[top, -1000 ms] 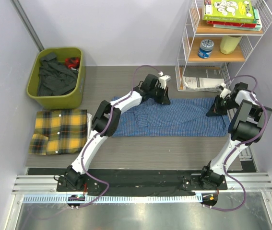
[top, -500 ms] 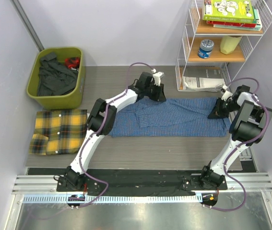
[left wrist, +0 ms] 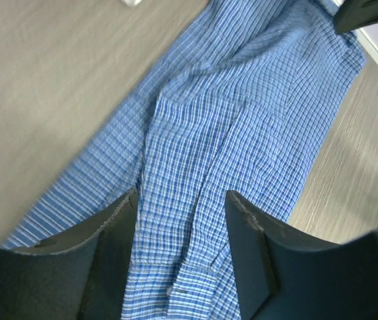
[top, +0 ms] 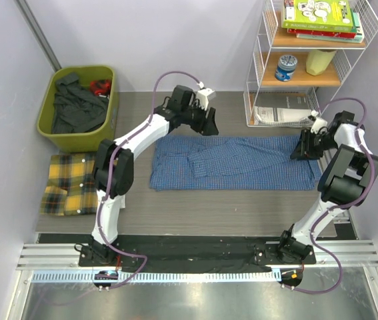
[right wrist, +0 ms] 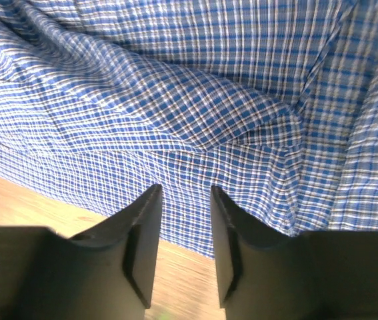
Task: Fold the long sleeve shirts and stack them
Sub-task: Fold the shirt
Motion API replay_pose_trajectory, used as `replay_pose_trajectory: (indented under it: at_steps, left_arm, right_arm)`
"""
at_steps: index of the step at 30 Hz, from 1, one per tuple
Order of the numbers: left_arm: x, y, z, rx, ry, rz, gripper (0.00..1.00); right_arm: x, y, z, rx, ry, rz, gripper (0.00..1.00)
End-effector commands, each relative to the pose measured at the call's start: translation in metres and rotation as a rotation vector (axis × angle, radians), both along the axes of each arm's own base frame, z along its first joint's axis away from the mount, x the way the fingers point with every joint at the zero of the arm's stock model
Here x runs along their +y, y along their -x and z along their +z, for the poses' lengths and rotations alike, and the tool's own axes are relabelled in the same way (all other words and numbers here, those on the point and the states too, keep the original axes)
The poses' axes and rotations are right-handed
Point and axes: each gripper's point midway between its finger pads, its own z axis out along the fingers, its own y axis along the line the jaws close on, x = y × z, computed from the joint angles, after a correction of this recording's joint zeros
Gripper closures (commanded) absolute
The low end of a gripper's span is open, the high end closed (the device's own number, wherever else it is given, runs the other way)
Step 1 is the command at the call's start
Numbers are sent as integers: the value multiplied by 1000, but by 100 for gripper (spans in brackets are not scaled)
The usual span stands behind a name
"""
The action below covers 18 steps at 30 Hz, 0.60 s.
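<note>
Shirts on the table (top: 229, 207): two. The blue shirt (top: 242, 163) lies spread lengthwise, from the middle towards the right edge, with one sleeve crossed over the body and creases at both ends. The yellow plaid shirt (top: 69, 180) lies folded at the left edge, partly behind the left arm (top: 119, 167).

Grippers: two. The left gripper (top: 207, 124) hangs over the far left part of the blue shirt. Its jaws stand apart and hold nothing, as the left wrist view (left wrist: 182, 200) shows. The right gripper (top: 301, 151) sits low over the shirt's right end. Its jaws are parted a little and are also empty, with only cloth beneath them (right wrist: 185, 193).

Likely faults from this state:
- A grasp that takes only the top layer or a raised crease. Cause: the cloth is rumpled under the right gripper. Result: a skewed fold.
- The crossed sleeve slips out during the next fold. Cause: it lies loose on the body.
- The cloth or the right gripper fouls the wire shelf (top: 259, 67). Cause: the shirt's right end lies near the foot of the shelf at the far right corner.
- The yellow plaid shirt is dragged out of its fold. Cause: the left arm passes just above it.

Other items: one green bin (top: 75, 141) at the far left corner, holding dark clothing, and one wire shelf.
</note>
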Motion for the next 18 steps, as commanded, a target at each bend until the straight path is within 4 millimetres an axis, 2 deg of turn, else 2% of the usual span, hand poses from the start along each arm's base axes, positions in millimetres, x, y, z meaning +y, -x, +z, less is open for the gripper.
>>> replay_pose_trajectory:
  at_steps: [1, 2, 3, 4, 5, 6, 7, 8, 9, 10, 11, 12, 13, 15, 16, 17, 18]
  left_arm:
    - [3, 12, 9, -15, -65, -101, 46]
    - [5, 18, 16, -5, -41, -111, 46]
    - [4, 15, 23, -35, 1, -109, 46]
    - [11, 27, 4, 48, 20, -79, 46]
    - [19, 28, 27, 23, 79, -62, 45]
    - [23, 23, 36, 5, 129, -34, 45]
    - [41, 26, 25, 79, 136, 30, 44]
    - [51, 25, 37, 76, 150, 71, 43]
    - [63, 25, 41, 84, 154, 103, 43]
    - [84, 24, 32, 124, 138, 154, 42]
    - [97, 27, 47, 111, 144, 183, 39]
    - [109, 28, 49, 119, 138, 209, 38]
    - [131, 30, 42, 169, 109, 259, 37]
    - [158, 33, 54, 126, 62, 319, 35]
    - [178, 36, 53, 147, 33, 367, 34]
    - [188, 38, 55, 132, 14, 386, 28]
    - [200, 43, 61, 114, -3, 414, 27]
  right_arm:
    - [9, -7, 40, -124, 42, 116, 54]
    - [21, -7, 47, -164, 17, 172, 46]
    - [30, -3, 56, -189, 21, 205, 43]
    - [54, 1, 55, -189, 27, 277, 42]
    - [63, 0, 55, -200, 70, 324, 39]
    - [74, 0, 62, -224, 111, 348, 38]
    - [111, 4, 56, -226, 118, 445, 37]
    - [122, -4, 57, -254, 162, 445, 34]
    - [141, -5, 65, -297, 188, 477, 32]
    - [178, 1, 60, -311, 187, 562, 30]
    - [192, -8, 63, -365, 245, 580, 29]
    - [210, -9, 63, -382, 252, 592, 28]
    - [244, 0, 60, -401, 258, 676, 27]
    - [269, -10, 56, -426, 305, 689, 26]
    - [284, -9, 54, -428, 304, 703, 27]
    - [306, -6, 54, -437, 291, 731, 27]
    - [319, -11, 59, -451, 297, 729, 28]
